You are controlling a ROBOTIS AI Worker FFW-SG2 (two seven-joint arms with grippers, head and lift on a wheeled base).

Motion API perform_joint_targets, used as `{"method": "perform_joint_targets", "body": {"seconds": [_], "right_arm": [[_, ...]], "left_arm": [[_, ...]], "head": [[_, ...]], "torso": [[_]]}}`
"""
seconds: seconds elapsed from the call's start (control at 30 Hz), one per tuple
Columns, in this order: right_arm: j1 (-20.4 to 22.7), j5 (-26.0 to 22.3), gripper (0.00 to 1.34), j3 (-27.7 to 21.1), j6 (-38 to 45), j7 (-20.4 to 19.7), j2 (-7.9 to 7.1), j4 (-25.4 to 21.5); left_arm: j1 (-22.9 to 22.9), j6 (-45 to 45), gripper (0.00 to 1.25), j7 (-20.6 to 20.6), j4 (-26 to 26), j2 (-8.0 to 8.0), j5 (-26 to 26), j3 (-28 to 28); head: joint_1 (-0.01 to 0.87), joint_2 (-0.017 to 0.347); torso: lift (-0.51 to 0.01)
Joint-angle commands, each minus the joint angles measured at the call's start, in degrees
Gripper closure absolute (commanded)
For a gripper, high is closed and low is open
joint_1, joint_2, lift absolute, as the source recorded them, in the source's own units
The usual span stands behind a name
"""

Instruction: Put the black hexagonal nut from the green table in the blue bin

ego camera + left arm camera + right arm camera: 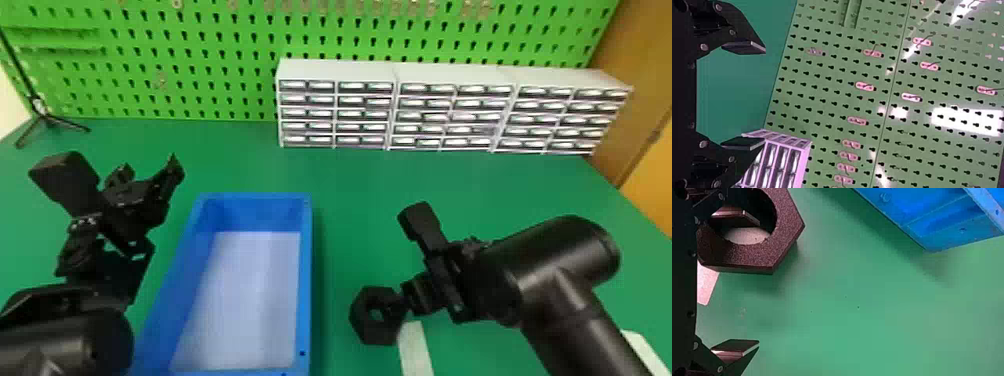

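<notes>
Holding wide apart at the right gripper [417,295]: its two fingers [736,348], with one overlapping the hole of the nut [750,260], too unclear to call touching, and the other standing apart from it. Showing no pinch across the nut. Sitting outside the bin [306,280], to its right, with the nut in front of the end of a white strip [416,350]. Holding open, too, at the left gripper [147,175], with the fingers empty, just left of the bin. Running along behind, on the green table [350,175]: drawers [335,70] against a pegboard [200,65], with a stand [42,112] at far left.
</notes>
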Motion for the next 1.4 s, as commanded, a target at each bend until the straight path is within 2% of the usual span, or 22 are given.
{"method": "perform_joint_targets", "body": {"seconds": [0.0,0.6,0.7,0.8,0.87,0.93,1.07,1.23,1.37], "right_arm": [[0.12,-0.01,0.21,0.05,-0.96,0.04,0.0,0.86],[0.39,0.25,0.21,0.41,-1.66,0.13,-0.18,2.09],[0.21,0.25,0.24,0.41,-1.66,0.13,-0.09,2.09],[0.21,0.52,0.41,0.41,-1.84,0.13,-0.09,2.09],[0.21,0.96,0.62,0.41,-1.84,0.13,0.0,2.09],[0.21,1.31,0.75,0.58,-1.84,0.13,0.0,2.09],[0.21,1.48,0.79,1.02,-1.84,0.13,0.0,2.09],[0.12,1.92,0.95,1.72,-1.75,0.13,0.0,2.0],[-0.05,2.36,1.01,2.43,-1.75,0.13,-0.09,1.91]], "left_arm": [[0.0,0.0,0.43,0.0,0.0,0.0,0.0,0.0],[-0.09,0.0,0.43,0.0,0.0,0.0,0.0,-0.09],[-0.09,0.0,0.43,0.0,0.0,0.0,0.0,-0.09],[0.0,0.0,0.43,0.0,0.0,0.0,0.0,-0.09],[0.0,0.0,0.43,0.0,0.0,0.0,0.0,-0.09],[0.0,0.0,0.43,0.0,0.0,0.0,0.0,-0.17],[0.0,0.0,0.43,0.0,0.0,0.0,0.0,-0.17],[0.0,0.0,0.43,0.0,0.0,0.0,0.0,-0.09],[0.0,0.0,0.43,0.0,0.0,0.0,0.0,-0.09]], "head": [[0.692,0.008],[0.692,0.008],[0.692,0.008],[0.692,0.008],[0.692,0.008],[0.692,0.008],[0.692,0.008],[0.692,0.008],[0.692,0.008]], "torso": [[-0.097],[-0.097],[-0.097],[-0.097],[-0.097],[-0.097],[-0.097],[-0.097],[-0.097]]}}
